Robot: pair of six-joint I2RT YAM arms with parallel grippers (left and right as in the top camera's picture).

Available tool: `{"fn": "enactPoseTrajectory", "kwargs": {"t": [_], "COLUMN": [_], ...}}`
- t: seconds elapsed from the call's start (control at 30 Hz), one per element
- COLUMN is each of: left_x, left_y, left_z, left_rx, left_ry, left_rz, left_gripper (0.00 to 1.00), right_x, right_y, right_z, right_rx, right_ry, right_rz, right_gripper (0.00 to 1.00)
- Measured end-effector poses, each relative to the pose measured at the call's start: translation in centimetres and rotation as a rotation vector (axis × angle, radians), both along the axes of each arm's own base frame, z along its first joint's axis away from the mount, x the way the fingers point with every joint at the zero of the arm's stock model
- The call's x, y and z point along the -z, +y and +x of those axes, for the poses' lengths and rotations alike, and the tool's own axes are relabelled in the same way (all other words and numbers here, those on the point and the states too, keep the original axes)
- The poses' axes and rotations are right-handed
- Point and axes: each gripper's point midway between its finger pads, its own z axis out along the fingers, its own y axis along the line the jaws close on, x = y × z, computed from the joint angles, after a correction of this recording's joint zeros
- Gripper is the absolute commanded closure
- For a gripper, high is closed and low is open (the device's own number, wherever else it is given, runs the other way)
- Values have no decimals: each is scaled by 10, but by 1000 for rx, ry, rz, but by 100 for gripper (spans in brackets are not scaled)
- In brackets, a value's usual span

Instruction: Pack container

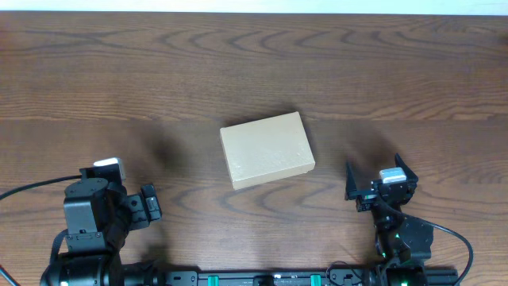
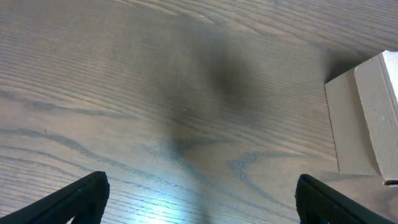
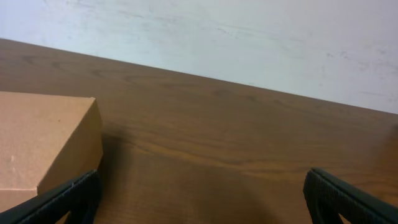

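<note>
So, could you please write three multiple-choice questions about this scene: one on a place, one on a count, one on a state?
1. Where on the table is the cardboard box?
A. At the far left edge
B. Near the middle
C. Inside a gripper

2. How many boxes are there?
A. One
B. Two
C. Three

3. How are the left gripper and the right gripper?
A. Both shut on the box
B. One shut, one open
C. Both open, holding nothing

Answers: 1 B, the overhead view shows it central; 2 A, only one box appears; 3 C, each wrist view shows fingers wide apart, gripping nothing.
</note>
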Motion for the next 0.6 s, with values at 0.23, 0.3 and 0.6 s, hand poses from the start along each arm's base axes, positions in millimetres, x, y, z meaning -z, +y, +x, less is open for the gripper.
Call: {"fn": "enactPoseTrajectory", "kwargs": {"t": [0.23,0.3,0.6], "left_x": [0,0,0], "left_y": [0,0,0], "left_z": [0,0,0], "left_rx": [0,0,0], "left_ry": [0,0,0], "left_rz": [0,0,0], "left_gripper": [5,5,5], "right_x": [0,0,0], "right_y": [0,0,0], "right_z": [0,0,0], "right_rx": [-1,-1,-1], "right_ry": [0,0,1], "right_rz": [9,10,12], "right_gripper": [1,1,1]}}
